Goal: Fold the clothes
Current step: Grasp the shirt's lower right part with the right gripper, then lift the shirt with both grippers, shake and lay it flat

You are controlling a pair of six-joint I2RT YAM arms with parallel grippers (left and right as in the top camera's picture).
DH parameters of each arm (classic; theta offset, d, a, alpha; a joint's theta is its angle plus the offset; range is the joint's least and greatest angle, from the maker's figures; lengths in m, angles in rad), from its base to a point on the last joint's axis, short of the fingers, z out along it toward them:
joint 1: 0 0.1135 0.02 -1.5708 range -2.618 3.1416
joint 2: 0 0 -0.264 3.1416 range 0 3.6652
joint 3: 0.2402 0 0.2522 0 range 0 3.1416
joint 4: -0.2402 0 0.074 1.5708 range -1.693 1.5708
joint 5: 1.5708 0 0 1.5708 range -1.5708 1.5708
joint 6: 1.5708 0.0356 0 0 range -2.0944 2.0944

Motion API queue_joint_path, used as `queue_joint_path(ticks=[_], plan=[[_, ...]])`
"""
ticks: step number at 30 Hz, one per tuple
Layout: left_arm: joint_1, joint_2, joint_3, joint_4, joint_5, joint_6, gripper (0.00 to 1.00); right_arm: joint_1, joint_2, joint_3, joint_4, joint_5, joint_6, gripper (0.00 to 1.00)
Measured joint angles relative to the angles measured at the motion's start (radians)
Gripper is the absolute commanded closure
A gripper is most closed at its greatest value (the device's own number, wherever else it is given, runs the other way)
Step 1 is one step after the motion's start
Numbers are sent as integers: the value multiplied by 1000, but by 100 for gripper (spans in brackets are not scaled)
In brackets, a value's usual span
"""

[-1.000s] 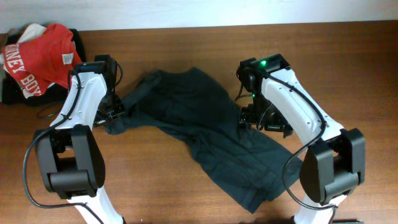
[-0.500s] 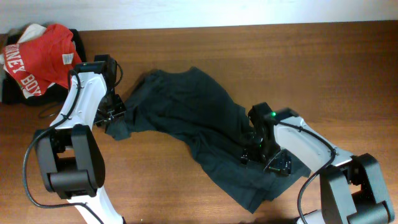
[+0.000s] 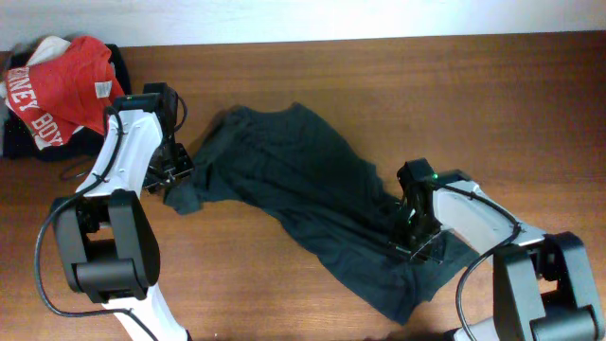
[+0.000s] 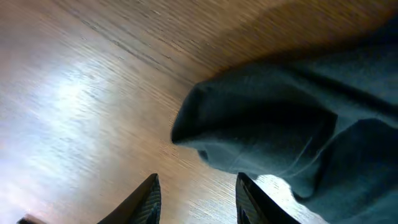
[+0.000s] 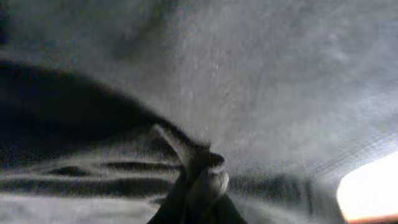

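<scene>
The clothes (image 3: 303, 170), one dark shirt with its plain side up, lie crumpled in a diagonal band from the back left to the front right of the table. My left gripper (image 3: 176, 176) hovers at the shirt's left corner. In the left wrist view it (image 4: 198, 194) is open over bare wood, and the rounded corner of the clothes (image 4: 267, 124) lies just ahead of it, untouched. My right gripper (image 3: 411, 242) is pressed down on the shirt's lower right part. The right wrist view shows it (image 5: 200, 182) shut on a pinched fold of the clothes (image 5: 261, 74).
A red shirt with white lettering (image 3: 57, 85) is heaped on a dark item (image 3: 19, 142) at the table's back left corner, just behind my left arm. Bare wooden table (image 3: 492, 104) lies to the right and behind the shirt.
My right arm swung from the shirt's right edge down to its lower right part and shut on the fabric. My left gripper opened and let go of the left corner.
</scene>
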Motion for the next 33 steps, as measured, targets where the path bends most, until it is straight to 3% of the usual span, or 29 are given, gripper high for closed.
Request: queue_joint_path(ticks=[2, 3, 4, 5, 8, 10, 13, 17, 19, 20, 22, 25, 29, 33], plan=[[0, 0, 0, 23, 119, 48, 55, 0, 2, 143, -111, 47, -7, 91], [-1, 0, 0, 35, 171, 79, 40, 0, 2, 182, -127, 55, -13, 90], [-3, 0, 0, 42, 188, 93, 7, 0, 2, 202, -136, 61, -17, 89], [-7, 0, 0, 55, 211, 106, 3, 0, 2, 204, -138, 64, -21, 89], [-41, 0, 0, 148, 222, 171, 3, 0, 2, 205, -138, 69, -27, 89], [-48, 0, 0, 134, 221, 178, 7, 0, 2, 205, -139, 72, -32, 89], [-16, 0, -18, 124, 206, 182, 44, 0, 2, 205, -138, 72, -40, 89], [2, 0, -58, 144, 189, 184, 47, 0, 2, 205, -138, 72, -42, 89], [2, 0, -111, 191, 180, 185, 61, 0, 2, 205, -138, 72, -42, 89], [2, 0, -127, 200, 180, 186, 82, 0, 2, 205, -138, 72, -42, 89], [2, 0, -129, 206, 179, 185, 99, 0, 2, 205, -138, 72, -43, 89], [2, 0, -129, 200, 179, 185, 99, 0, 2, 205, -130, 72, -45, 96], [2, -54, -129, 195, 179, 185, 99, 0, 2, 205, -130, 73, -49, 96], [2, -323, -128, 177, 177, 183, 99, 0, -127, 212, -167, 73, -56, 92]])
